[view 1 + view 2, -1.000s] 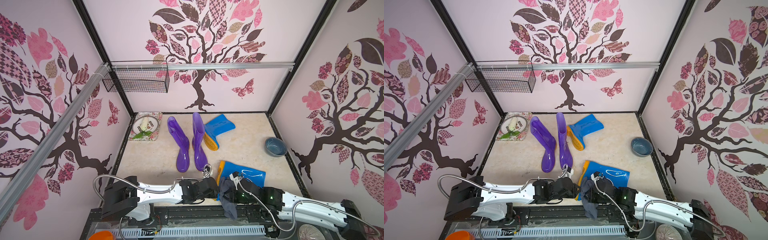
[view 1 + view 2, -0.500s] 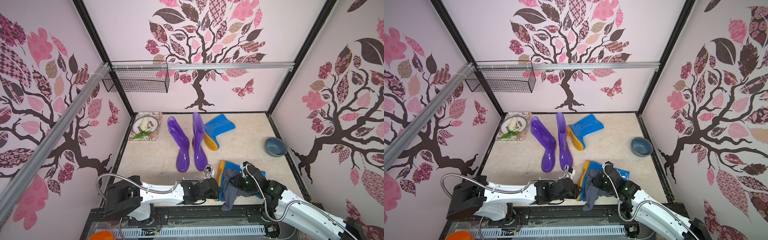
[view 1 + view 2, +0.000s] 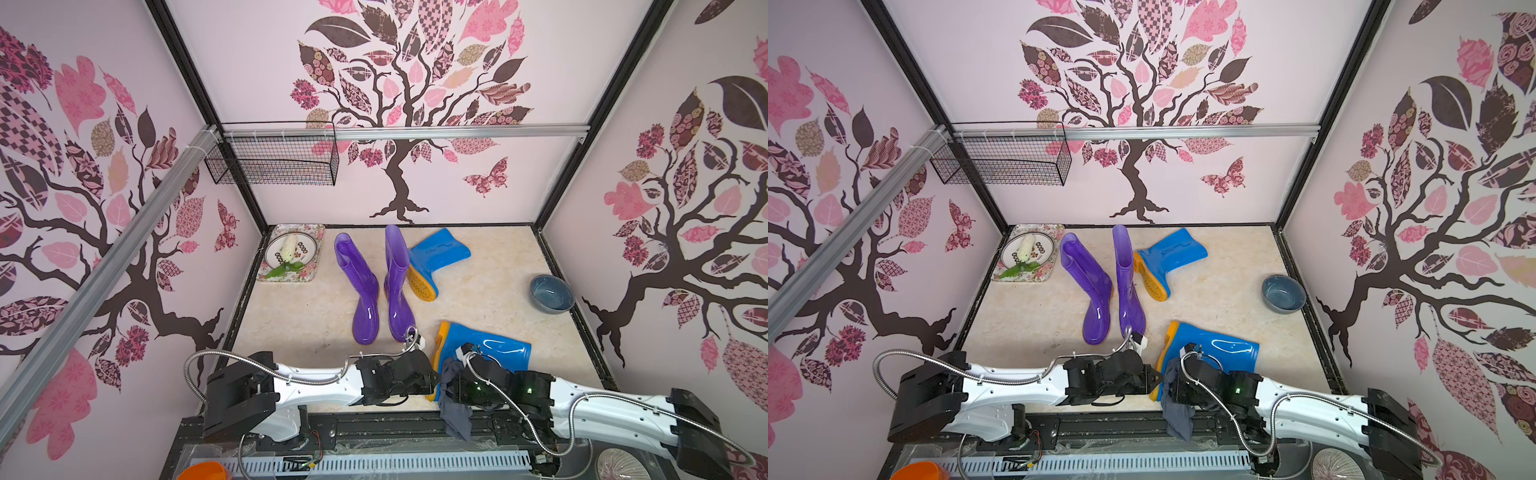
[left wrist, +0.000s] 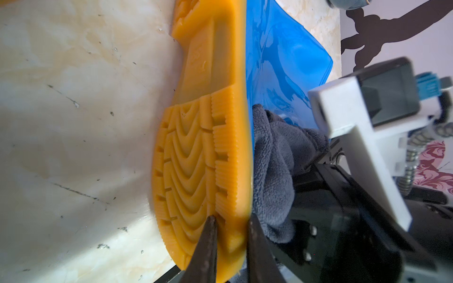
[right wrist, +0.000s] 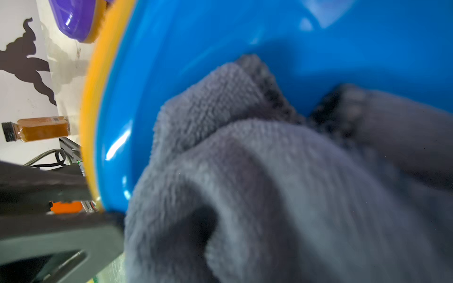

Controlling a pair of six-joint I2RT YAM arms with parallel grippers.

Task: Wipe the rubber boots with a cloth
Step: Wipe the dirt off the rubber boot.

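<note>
Since half a second back, my right pincer [image 3: 454, 374] has slid from the middle of the blue boot [image 3: 496, 349] back to its toe, dragging the cloth [image 3: 455, 411] with it. My left pincer [image 3: 430, 376] has narrowed on the sole [image 3: 441, 338].

In both top views the boot lies on its side on the counter [image 3: 299, 316]. Its sole faces my left pincer, and its shaft runs away from that pincer, alongside my right forearm. My right pincer is clamped shut on the cloth, which drapes the toe, its tail hanging past the counter's near edge. The purple boots [image 3: 374, 299] stand just beyond my left pincer.

Left wrist view: my left pincer [image 4: 231, 220] pinches the sole's [image 4: 196, 159] rim at the toe. One finger sits on the tread and the other at the blue upper, with the cloth [image 4: 272, 159] bunched just past it.

Right wrist view: the cloth [image 5: 269, 183] presses on the glossy blue side [image 5: 245, 36], and my right pincer is buried under it.

I judge the right arm should do the wiping. The long bare stretch lies up the shaft, so the stroke should follow that axis, away from my left pincer, which steadies the toe.
</note>
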